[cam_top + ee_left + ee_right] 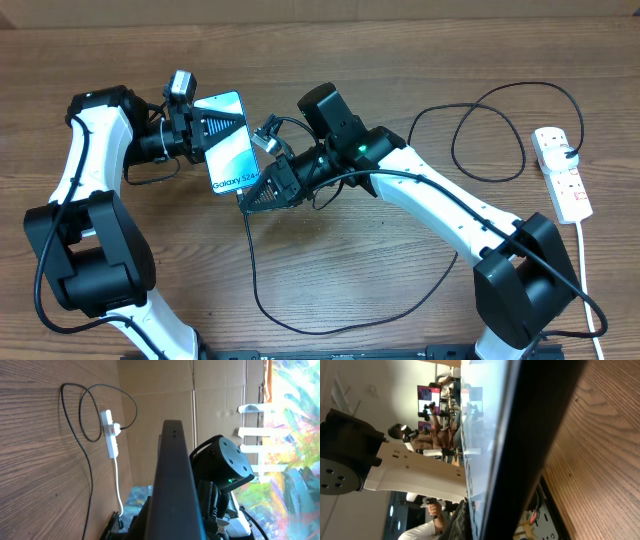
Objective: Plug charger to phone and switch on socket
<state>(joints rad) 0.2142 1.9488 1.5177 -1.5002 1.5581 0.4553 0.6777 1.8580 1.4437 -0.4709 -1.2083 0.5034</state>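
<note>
The phone (230,150), with its light blue screen, is held up off the table, and my left gripper (212,135) is shut on its upper part from the left. In the left wrist view the phone (172,475) shows as a dark edge running up from the jaws. My right gripper (256,190) is shut at the phone's lower end, where the charger's thin black cable (250,270) comes out; the connector tip is hidden. In the right wrist view the phone (535,425) stretches away edge-on. The charger's white plug (572,153) sits in the white socket (563,175) at the far right.
The cable loops near the table's front edge and again beside the socket (110,435). The socket's white lead (585,270) runs to the front right corner. Both arms crowd the left centre of the wooden table (400,60).
</note>
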